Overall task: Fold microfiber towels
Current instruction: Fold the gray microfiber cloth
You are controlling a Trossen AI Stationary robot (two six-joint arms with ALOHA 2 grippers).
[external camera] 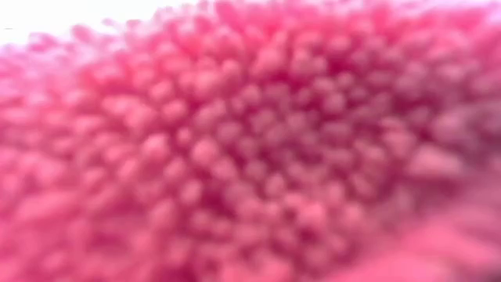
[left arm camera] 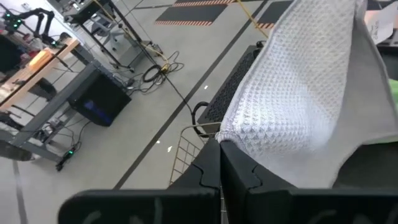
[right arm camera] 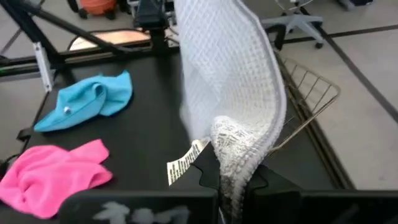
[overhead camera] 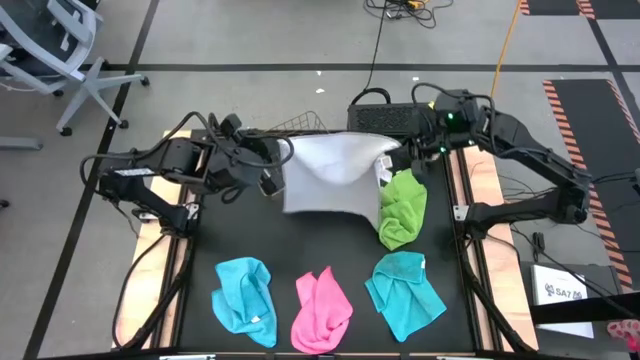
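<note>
The work looks barely begun. The white-grey waffle-textured microfiber towel [overhead camera: 330,175] is stretched in the air over the far part of the black counter [overhead camera: 300,245], held by its two upper corners: the left pincer [overhead camera: 272,170] is clenched on the corner on its side, and the right pincer [overhead camera: 392,165] is clenched on the opposite corner, next to the towel's printed label [right arm camera: 185,163]. In the left wrist view the dark fingers [left arm camera: 239,171] bite the bunched edge of the cloth, and the right wrist view shows the same on the other side. The towel hangs as one open sheet with no crease made yet, so I judge that it is being spread out before its first fold.

The other four cloths are not folded. The crumpled lime green microfiber towel [overhead camera: 402,208] lies just beside the hanging sheet, under the right arm. Along the near edge lie a rumpled cyan-blue microfiber towel [overhead camera: 245,297], a wrinkled pink microfiber towel [overhead camera: 322,310] and a second cyan-blue towel [overhead camera: 403,292], each apart from the others. The low view is filled with blurred pink fibre [external camera: 250,149], probably the pink towel lying right against that camera, so it adds nothing more.

Behind the held towel a copper wire basket [overhead camera: 310,122] shows at the counter's far edge. All five folds remain.
</note>
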